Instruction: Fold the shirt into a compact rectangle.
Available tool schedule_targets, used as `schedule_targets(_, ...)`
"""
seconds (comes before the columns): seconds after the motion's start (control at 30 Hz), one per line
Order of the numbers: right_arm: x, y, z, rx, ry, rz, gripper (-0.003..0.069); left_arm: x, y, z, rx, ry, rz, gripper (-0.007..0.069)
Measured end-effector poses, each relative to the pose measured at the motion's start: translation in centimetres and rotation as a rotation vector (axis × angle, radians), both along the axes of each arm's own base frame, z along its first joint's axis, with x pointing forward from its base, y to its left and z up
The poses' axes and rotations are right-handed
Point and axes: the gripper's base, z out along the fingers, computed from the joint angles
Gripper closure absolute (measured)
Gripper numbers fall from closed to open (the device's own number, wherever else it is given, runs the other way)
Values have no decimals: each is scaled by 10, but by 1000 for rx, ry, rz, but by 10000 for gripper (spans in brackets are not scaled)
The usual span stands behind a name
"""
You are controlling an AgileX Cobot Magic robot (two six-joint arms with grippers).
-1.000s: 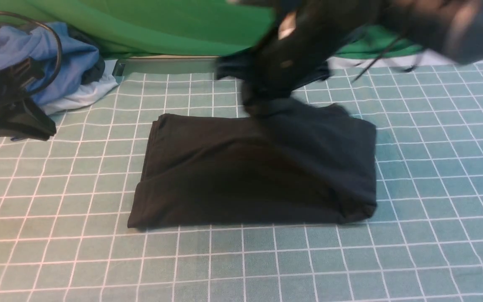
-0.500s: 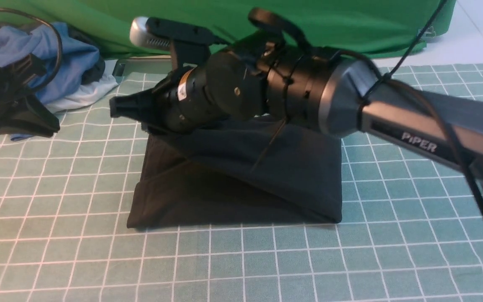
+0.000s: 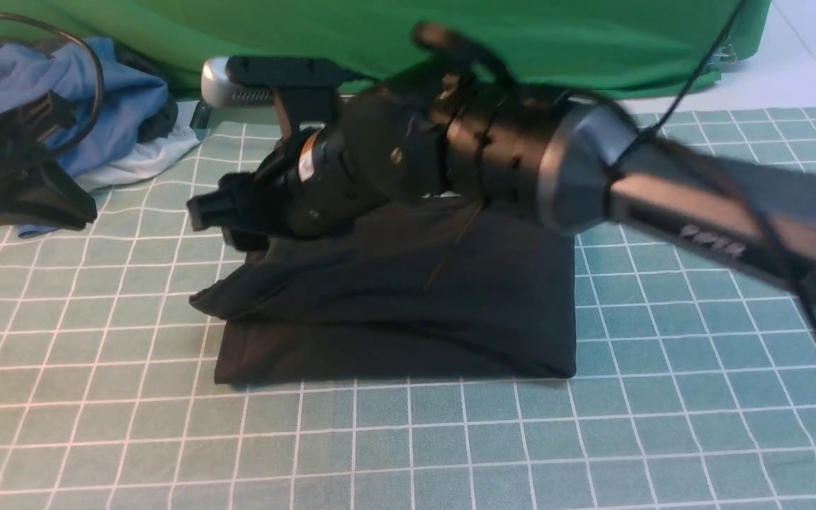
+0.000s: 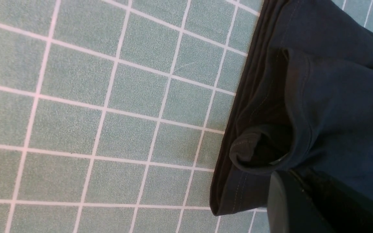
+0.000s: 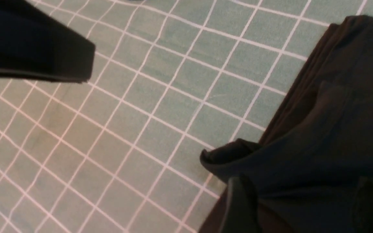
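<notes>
The shirt (image 3: 415,312) lies centred on the table (image 3: 450,439), right gripper (image 3: 213,216) above its left edge, garments (image 3: 89,99) behind, far left.

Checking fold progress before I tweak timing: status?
Left tool shut, off to the left, apart from shirt. Right tool open above shirt's left edge. Shirt folded rectangular, top layer's left corner rumpled. Blue garments far left, not in the way.

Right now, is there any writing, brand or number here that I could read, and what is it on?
White lettering on the right arm: blurred, unreadable.
Orange and white sticker nearer that arm's tip: too small to read.
Shirt: no print or label shows.
So no text can be read in any view.
</notes>
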Motion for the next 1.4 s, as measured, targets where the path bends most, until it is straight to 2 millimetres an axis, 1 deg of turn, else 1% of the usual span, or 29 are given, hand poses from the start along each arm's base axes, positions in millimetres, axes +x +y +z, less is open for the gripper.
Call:
schedule_targets(0.03,-1,-4,4,-10,-3,7,198,0,0,0,0,0,0,589)
schedule_targets(0.07,-2,-20,22,-53,-9,30,211,0,0,0,0,-1,0,589)
schedule_targets(0.13,-3,-41,38,-103,6,39,253,0,0,0,0,-1,0,589)
schedule_targets(0.17,-4,-59,49,-147,29,40,306,0,0,0,0,-1,0,589)
schedule_targets(0.2,-3,-71,52,-184,58,37,340,0,0,0,0,1,0,589)
schedule_targets(0.23,-2,-91,60,-237,84,32,428,0,0,-1,-1,3,0,589)
schedule_targets(0.27,0,-103,63,-265,100,20,468,-1,0,-2,0,7,0,589)
schedule_targets(0.3,1,-118,65,-287,112,5,531,-1,0,-2,0,9,-1,589)
schedule_targets(0.33,0,-133,65,-305,130,-17,583,-1,0,-3,1,14,-2,589)
schedule_targets(0.4,-2,-155,59,-333,178,-55,608,-2,0,-5,5,24,-4,589)
schedule_targets(0.43,-4,-166,52,-350,212,-75,603,-2,0,-6,3,36,-8,589)
schedule_targets(0.5,-11,-181,31,-394,290,-90,552,-3,0,-7,-2,51,-17,589)
schedule_targets(0.53,-11,-182,29,-398,298,-91,544,-3,0,-7,-3,53,-19,589)
schedule_targets(0.57,-15,-187,10,-417,349,-100,472,-3,0,-7,-4,54,-19,589)
schedule_targets(0.63,-21,-189,-21,-402,401,-121,330,-3,0,-7,-3,55,-20,589)
schedule_targets(0.67,-22,-188,-31,-387,417,-133,291,-3,0,-7,-2,55,-20,589)
schedule_targets(0.7,-24,-187,-45,-363,433,-147,214,-4,0,-7,-1,56,-20,589)
schedule_targets(0.77,-24,-185,-61,-337,445,-163,148,-4,0,-7,2,56,-21,589)
schedule_targets(0.83,-21,-183,-76,-324,448,-177,110,-4,0,-7,2,56,-21,589)
schedule_targets(0.9,-15,-181,-91,-320,446,-190,92,-4,0,-7,2,56,-21,589)
schedule_targets(0.97,-11,-179,-101,-312,445,-203,88,-4,0,-7,3,57,-21,589)
schedule_targets(1.03,-7,-176,-109,-303,448,-213,90,-4,0,-7,3,57,-21,589)
schedule_targets(1.17,-6,-175,-118,-306,461,-217,143,-4,0,-7,2,59,-22,589)
schedule_targets(1.2,-6,-175,-119,-309,463,-213,189,-4,0,-7,1,63,-25,589)
schedule_targets(1.23,-5,-176,-119,-310,462,-212,205,-5,-1,-7,-1,67,-27,589)
schedule_targets(1.3,-5,-176,-120,-313,464,-211,321,-6,-1,-7,-7,80,-35,589)
schedule_targets(1.33,-6,-176,-120,-319,468,-205,420,-6,-1,-7,-9,84,-37,589)
schedule_targets(1.37,-7,-176,-120,-326,471,-192,496,-6,-1,-7,-9,84,-37,589)
schedule_targets(1.4,-7,-177,-120,-332,476,-185,533,-6,-1,-7,-9,84,-37,589)
